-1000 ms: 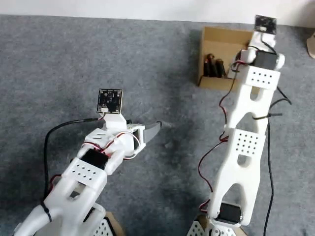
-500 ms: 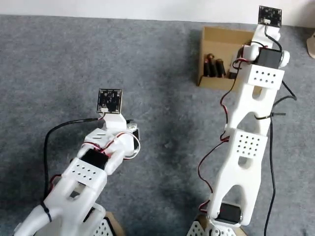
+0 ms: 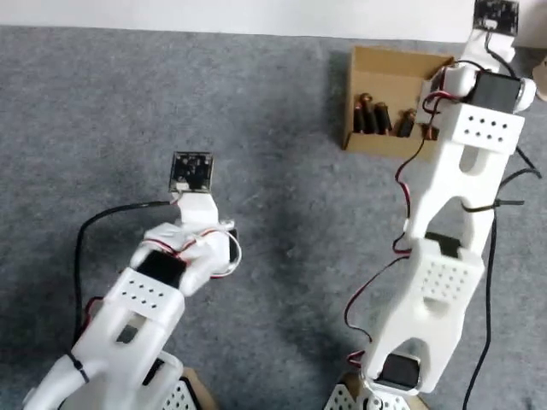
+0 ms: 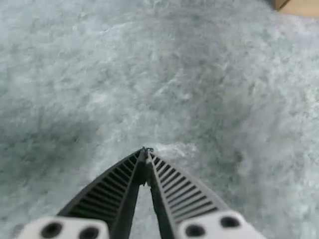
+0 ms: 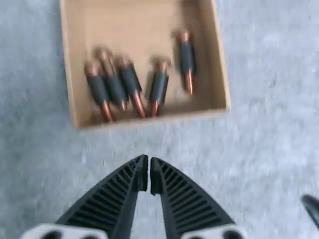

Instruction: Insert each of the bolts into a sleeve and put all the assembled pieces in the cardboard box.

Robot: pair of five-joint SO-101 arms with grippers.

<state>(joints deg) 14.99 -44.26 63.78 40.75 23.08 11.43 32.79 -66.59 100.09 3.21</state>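
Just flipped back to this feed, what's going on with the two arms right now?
Neither arm is holding anything. Five assembled pieces, each a bolt in a dark sleeve, lie in the cardboard box. The right claw is shut and empty, over the grey carpet just outside the box. The left claw is also shut and empty, over bare carpet well away from the box.

Right arm [image 3: 466, 171] lies across the cardboard box [image 3: 385, 73], covering its right wall, and red wires hide part of one assembled piece [image 3: 405, 124]. In the left wrist view a tan corner [image 4: 299, 4] is clipped by the edge. In the right wrist view a dark tip [image 5: 311, 205] is cut off too, can't tell what it is.
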